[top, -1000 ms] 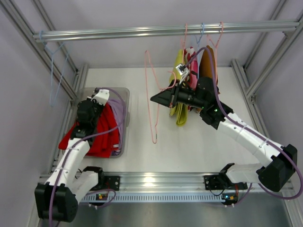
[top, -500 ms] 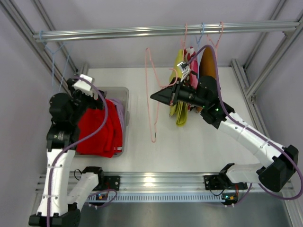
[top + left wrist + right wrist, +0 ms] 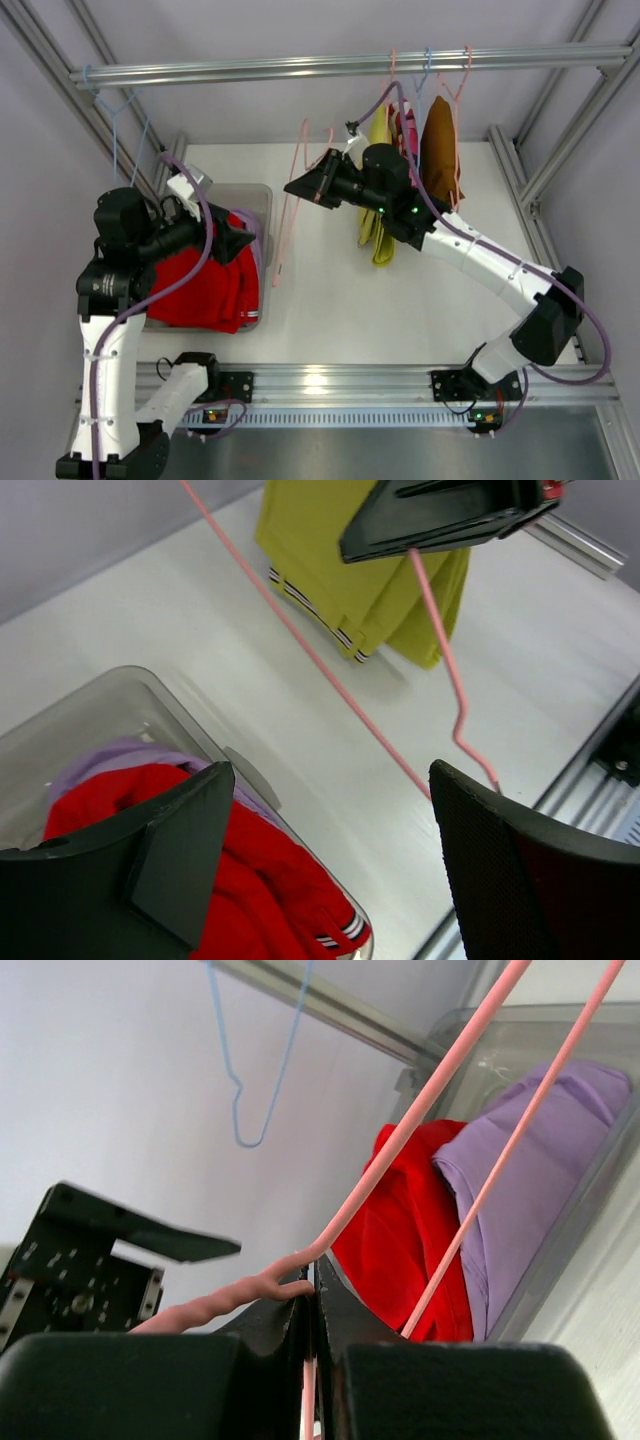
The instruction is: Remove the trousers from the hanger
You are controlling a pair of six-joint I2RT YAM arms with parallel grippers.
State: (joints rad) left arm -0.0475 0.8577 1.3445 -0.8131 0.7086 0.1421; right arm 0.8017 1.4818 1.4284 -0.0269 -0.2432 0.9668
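Observation:
The red trousers (image 3: 205,290) with white hem stripes lie in a clear bin (image 3: 255,192) on top of the lilac trousers (image 3: 252,232). My left gripper (image 3: 238,240) hangs open above them, holding nothing; in the left wrist view the red cloth (image 3: 260,900) sits below its left finger. My right gripper (image 3: 296,187) is shut on a bare pink hanger (image 3: 283,225), pinched at its wire (image 3: 312,1290). The yellow-green trousers (image 3: 378,215) still hang from the rail (image 3: 300,68); they also show in the left wrist view (image 3: 370,580).
More garments, pink-red (image 3: 406,130) and orange-brown (image 3: 440,150), hang on hangers at the rail's right. An empty blue hanger (image 3: 115,150) hangs at the rail's left end. Aluminium frame posts line both sides of the white table (image 3: 330,300).
My left gripper has opened, left the red trousers in the bin and risen above it. My right gripper has carried the bare pink hanger to the left.

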